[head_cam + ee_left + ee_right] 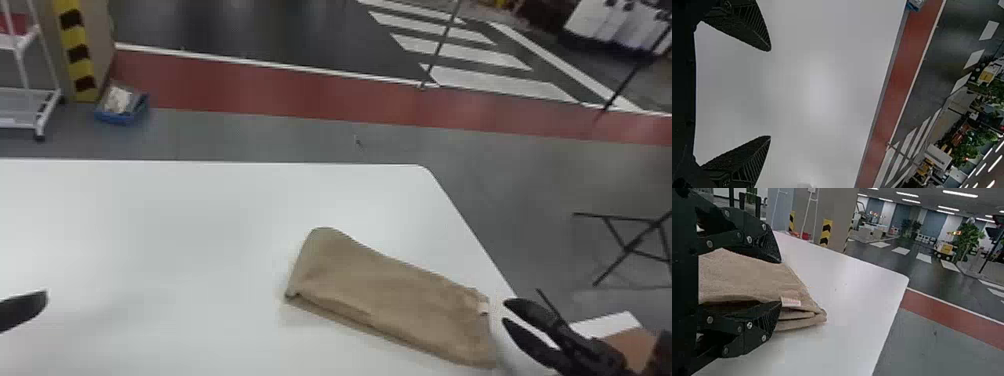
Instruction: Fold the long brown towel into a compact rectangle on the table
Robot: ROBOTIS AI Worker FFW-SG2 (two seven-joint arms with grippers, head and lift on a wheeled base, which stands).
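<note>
Towel: brown, doubled into a long flat strip, lying aslant on the right part of the desk, one end farther off and to the left, the other nearer and close to the right edge
Towel's layers: an open fold shows along the near long side; stacked layers show at the tagged end
White tag: sewn at the right end of the cloth; in the right wrist view it carries faint reddish print, too small to make out
Right gripper: at the desk's right side, just beside the tagged end; in the right wrist view, the right gripper has its fingers spread, with cloth seen between and behind them; whether they touch it I cannot tell
Left gripper: at the left edge of the head view, well apart from the cloth; in its own wrist view, the left gripper has its fingers wide apart over the bare white top
Column: yellow and black warning stripes, far left, behind the desk
White rack: left of the column, on the floor
Blue tray: on the floor beside the column, pale stuff inside
Floor markings: a red band, with white crosswalk stripes farther off
Black folding frame: on the floor to the right, clear of the desk
</note>
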